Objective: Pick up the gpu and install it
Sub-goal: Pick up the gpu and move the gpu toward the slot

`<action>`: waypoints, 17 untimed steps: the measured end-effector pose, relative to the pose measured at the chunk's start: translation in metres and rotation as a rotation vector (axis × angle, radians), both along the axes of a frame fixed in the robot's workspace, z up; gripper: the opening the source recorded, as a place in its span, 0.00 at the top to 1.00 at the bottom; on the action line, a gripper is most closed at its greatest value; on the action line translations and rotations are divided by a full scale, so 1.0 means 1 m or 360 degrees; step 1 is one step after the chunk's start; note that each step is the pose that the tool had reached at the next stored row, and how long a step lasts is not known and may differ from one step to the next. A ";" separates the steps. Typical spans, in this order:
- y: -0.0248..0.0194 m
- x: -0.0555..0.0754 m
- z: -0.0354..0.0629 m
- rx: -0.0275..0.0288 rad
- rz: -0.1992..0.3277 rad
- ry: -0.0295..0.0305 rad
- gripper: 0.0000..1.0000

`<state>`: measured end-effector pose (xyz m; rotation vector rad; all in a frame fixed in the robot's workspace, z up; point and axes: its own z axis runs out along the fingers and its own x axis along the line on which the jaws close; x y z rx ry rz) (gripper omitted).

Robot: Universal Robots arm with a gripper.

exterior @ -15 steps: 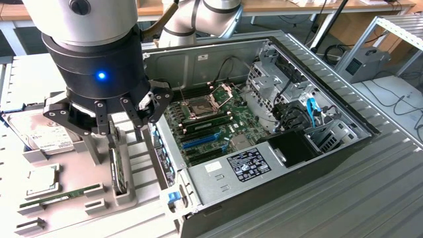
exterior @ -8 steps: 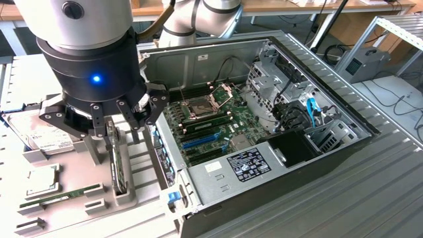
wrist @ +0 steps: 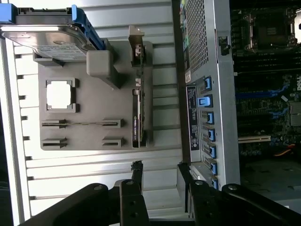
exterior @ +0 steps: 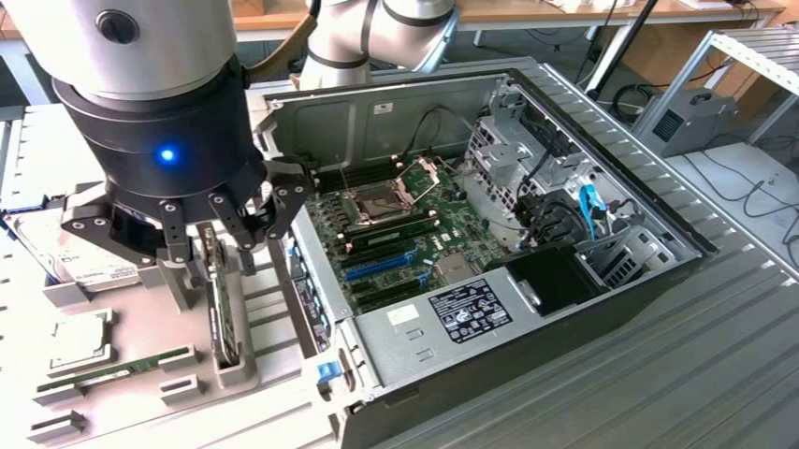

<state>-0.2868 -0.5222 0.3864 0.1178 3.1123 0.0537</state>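
Fingers (exterior: 235, 224) of my gripper (exterior: 212, 245): partly open, holding nothing, hovering over the gpu (exterior: 226, 309), which stands on edge in the grey holder tray (exterior: 150, 374) beneath them; best practice, I judge: straddle the thin card squarely, descend straight, keep clear of the computer case (exterior: 374, 374) alongside.

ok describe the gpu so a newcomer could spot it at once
Beside the open pc case, on the exterior view's left, lies a grey tray of parts. The gpu stands on edge in the tray's slot nearest the case, under the gripper. It is a long black card, unlike the thin green memory stick and the silver hard drive.
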 end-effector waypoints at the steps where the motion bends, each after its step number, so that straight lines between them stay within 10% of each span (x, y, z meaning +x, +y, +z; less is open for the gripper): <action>1: 0.0000 0.000 -0.0002 0.00001 0.0000 -0.00001 0.58; 17: 0.0000 -0.007 -0.0027 -0.00001 0.0000 0.00002 0.58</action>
